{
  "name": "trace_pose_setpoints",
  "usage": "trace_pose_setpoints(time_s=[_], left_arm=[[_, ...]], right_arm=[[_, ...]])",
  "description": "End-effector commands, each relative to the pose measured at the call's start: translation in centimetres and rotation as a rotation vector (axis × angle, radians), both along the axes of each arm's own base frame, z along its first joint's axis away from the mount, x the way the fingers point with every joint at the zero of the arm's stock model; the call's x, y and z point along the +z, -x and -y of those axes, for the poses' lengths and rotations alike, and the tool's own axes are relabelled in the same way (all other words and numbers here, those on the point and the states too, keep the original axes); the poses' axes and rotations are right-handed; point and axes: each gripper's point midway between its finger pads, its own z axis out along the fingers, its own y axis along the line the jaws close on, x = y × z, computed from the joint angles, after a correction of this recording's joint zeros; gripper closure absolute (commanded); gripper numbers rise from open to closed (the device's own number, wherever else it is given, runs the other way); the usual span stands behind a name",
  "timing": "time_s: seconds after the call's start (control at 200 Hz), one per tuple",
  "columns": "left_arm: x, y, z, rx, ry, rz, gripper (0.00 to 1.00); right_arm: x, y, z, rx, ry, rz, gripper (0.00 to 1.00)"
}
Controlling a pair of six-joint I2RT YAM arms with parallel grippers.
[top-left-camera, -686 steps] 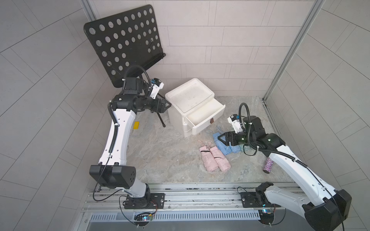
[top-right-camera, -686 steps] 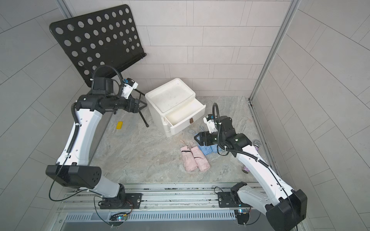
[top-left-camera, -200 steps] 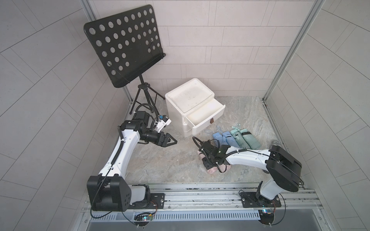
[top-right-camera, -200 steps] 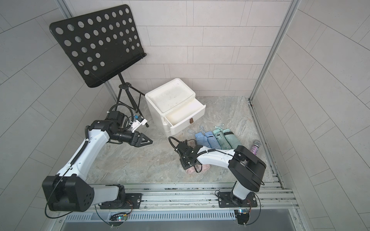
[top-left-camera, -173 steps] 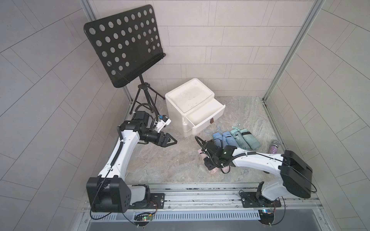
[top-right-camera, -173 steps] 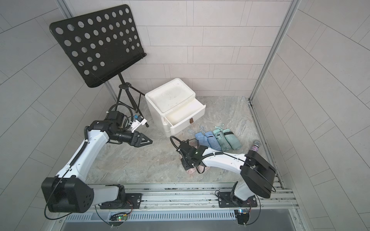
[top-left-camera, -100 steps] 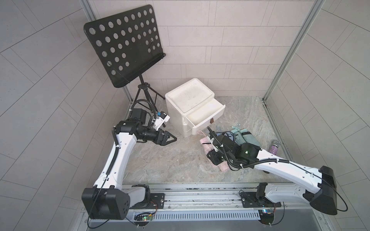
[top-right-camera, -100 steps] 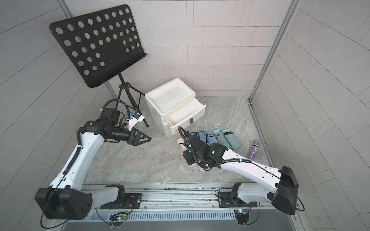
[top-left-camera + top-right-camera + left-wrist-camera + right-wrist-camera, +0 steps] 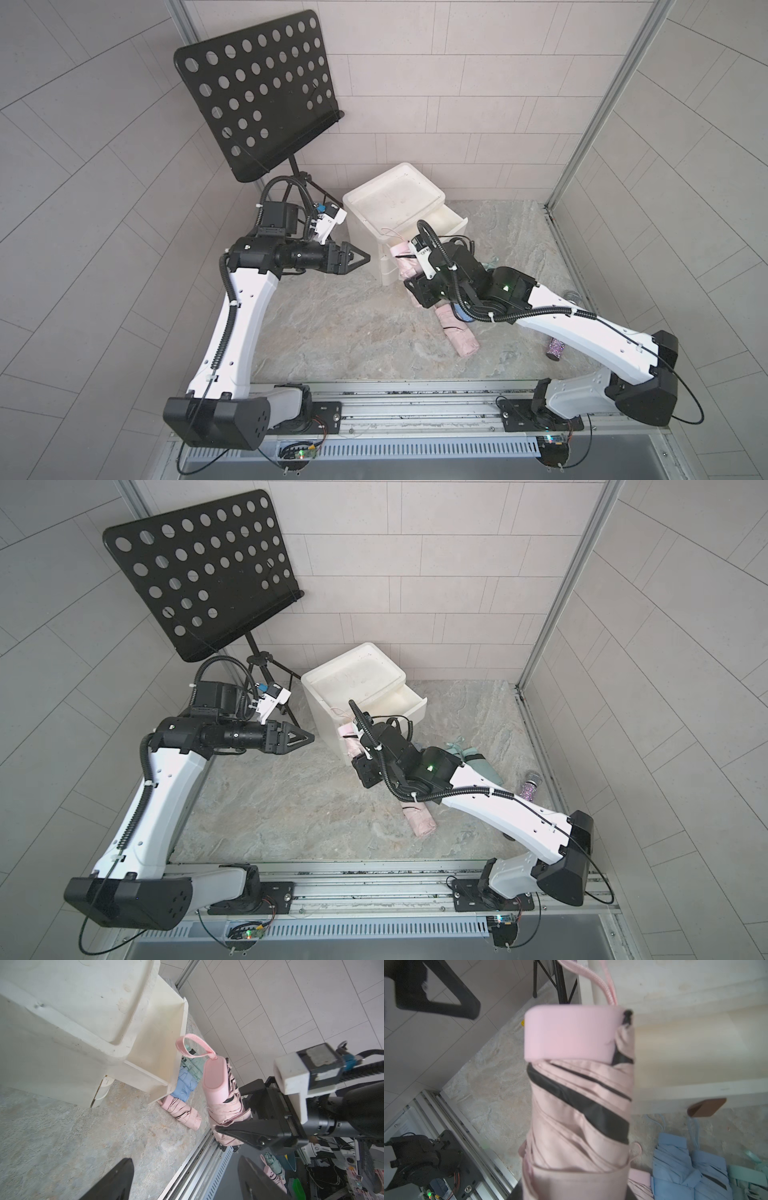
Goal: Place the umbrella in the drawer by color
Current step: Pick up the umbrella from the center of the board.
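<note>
The right hand (image 9: 234, 1113) clamps a folded pink umbrella (image 9: 218, 1082) of pleated, black-striped fabric with a smooth rounded handle. It is held just beside the white plastic cabinet's (image 9: 395, 195) open drawer (image 9: 455, 226). The left hand (image 9: 359, 261) gapes empty above the marbled worktop (image 9: 340, 324).

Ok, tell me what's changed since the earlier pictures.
The right claw took hold of one pink umbrella and lifted it off the floor toward the open drawer. The left claw came down from the music stand and now points at the cabinet, open. The other pink umbrella, blue umbrellas, green umbrellas and drawer stayed put.
</note>
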Motion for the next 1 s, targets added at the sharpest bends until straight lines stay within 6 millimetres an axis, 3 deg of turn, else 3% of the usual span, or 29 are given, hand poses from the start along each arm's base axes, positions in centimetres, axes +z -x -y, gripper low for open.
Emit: trace_pose_setpoints(time_s=[0.0,0.195,0.53,0.705,0.996], left_arm=[[0.5,-0.3,0.9,0.010,0.019,-0.003,0.14],[-0.9,-0.4,1.6,0.037,-0.005,0.045,0.08],[1.3,-1.5,2.8,0.063,0.164,-0.014,0.07],[0.9,-2.4,3.0,0.074,0.173,-0.043,0.07],[0.8,-2.1,4.4,0.044,0.157,-0.031,0.07]], right_arm=[[4.8,-1.7,-1.0,-0.020,-0.095,0.115,0.63],[6.7,-2.8,-2.6,-0.019,-0.164,0.130,0.63],[5.2,-3.1,-3.7,-0.005,-0.175,0.104,0.63],[5.2,-3.0,-3.8,0.000,-0.182,0.103,0.63],[5.0,-3.5,-4.5,0.007,-0.182,0.105,0.63]])
